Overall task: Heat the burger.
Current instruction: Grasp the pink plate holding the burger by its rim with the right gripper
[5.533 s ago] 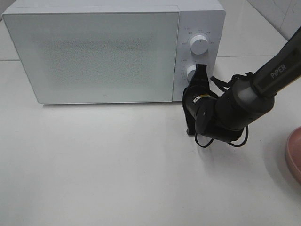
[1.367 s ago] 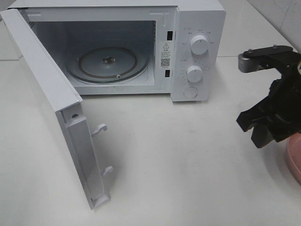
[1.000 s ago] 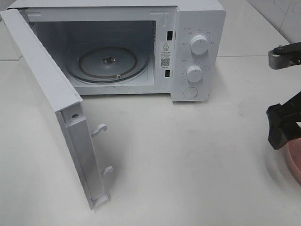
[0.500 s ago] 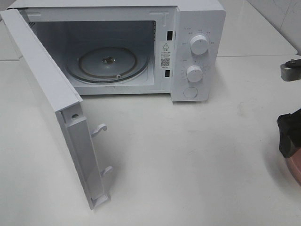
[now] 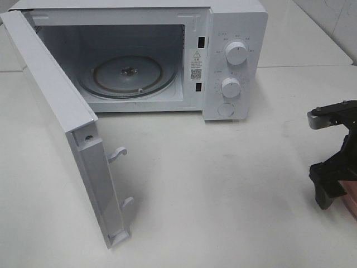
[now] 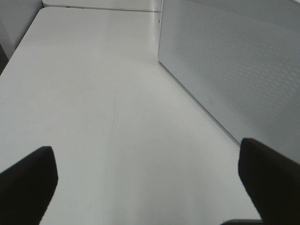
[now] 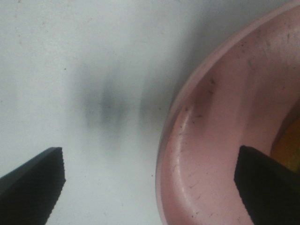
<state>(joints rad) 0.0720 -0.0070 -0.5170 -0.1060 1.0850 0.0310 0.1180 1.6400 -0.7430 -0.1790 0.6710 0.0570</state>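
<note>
the microwave (image 5: 234,22) stood across the upper half of the exterior frame with its door (image 5: 61,123) swung wide toward the lower left, and the glass turntable (image 5: 128,75) inside lay bare. two white knobs (image 5: 236,53) sat one above the other on its right panel. the right gripper (image 5: 329,187) hung at the right edge of that frame, low over the white table (image 5: 223,184), just above the rim of the pink plate (image 7: 211,117), its jaws spread wide and holding nothing. in the right wrist view one finger was over the table and the other over the plate. the burger (image 7: 288,147) showed only as a small golden-orange patch on the plate beside that finger; in the exterior frame it could not be seen. the left gripper (image 6: 147,180) was out of the exterior frame; its own view showed the jaws wide apart, empty, above the table next to the door's outer face
</note>
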